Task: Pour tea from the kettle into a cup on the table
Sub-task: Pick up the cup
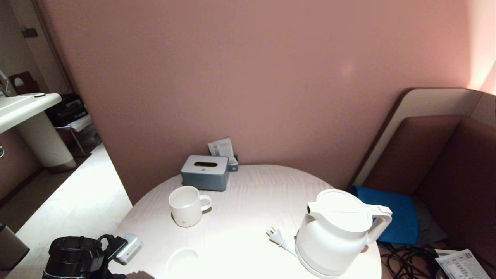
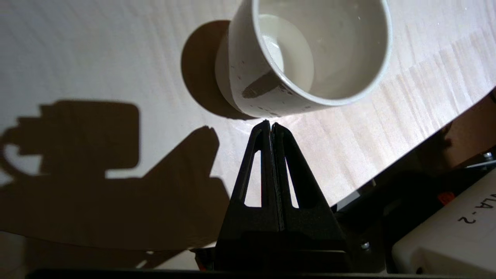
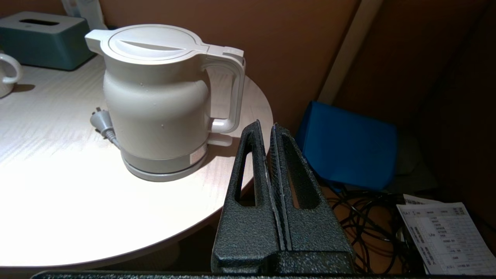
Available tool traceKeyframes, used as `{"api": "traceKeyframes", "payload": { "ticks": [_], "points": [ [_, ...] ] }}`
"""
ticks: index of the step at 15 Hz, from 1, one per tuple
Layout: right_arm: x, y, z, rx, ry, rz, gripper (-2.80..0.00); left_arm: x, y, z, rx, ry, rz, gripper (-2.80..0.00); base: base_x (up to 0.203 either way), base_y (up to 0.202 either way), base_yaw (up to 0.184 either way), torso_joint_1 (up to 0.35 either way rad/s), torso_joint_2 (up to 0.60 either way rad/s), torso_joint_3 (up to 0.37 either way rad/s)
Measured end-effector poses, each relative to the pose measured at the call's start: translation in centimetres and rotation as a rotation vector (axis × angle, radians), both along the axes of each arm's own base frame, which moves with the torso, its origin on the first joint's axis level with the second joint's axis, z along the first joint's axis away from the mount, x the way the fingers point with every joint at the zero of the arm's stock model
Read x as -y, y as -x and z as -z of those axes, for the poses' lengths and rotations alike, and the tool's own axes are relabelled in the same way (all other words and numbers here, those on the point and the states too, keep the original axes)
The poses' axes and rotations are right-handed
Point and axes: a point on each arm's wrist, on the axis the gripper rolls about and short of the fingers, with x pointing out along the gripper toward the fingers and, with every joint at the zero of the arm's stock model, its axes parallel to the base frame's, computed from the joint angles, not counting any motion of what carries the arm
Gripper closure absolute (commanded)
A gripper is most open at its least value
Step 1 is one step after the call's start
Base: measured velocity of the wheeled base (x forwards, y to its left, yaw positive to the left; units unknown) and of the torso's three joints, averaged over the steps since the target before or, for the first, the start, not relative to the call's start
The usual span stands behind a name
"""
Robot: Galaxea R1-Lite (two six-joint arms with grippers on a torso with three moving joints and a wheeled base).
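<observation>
Just beyond the clenched, empty left hand (image 2: pixel 270 124) stands the cup (image 2: pixel 306 54) on the table (image 2: pixel 97 50), so the approach is under way; next this hand must release, while the kettle (image 3: pixel 159 100) waits near the parked, clenched right hand (image 3: pixel 267 126)

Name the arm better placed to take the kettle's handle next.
Right. The right tool, shut, sits just off the table's edge beside the large white plastic kettle's loop handle, which faces that side. The left tool is over by the small white tumbler.
</observation>
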Motion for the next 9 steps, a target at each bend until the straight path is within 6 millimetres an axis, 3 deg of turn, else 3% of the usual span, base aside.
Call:
{"api": "traceKeyframes", "payload": {
  "ticks": [5,9],
  "points": [
    [0.0,0.0,0.0,0.000,0.000,0.000,0.00,-1.9,-0.7,0.1,0.036,-0.017,-0.059,0.00,0.000,0.000,0.000,0.000,0.00,0.000],
    [0.0,0.0,0.0,0.000,0.000,0.000,0.00,-4.8,-1.1,0.1,0.113,-0.005,-0.033,0.00,0.000,0.000,0.000,0.000,0.00,0.000]
  ]
}}
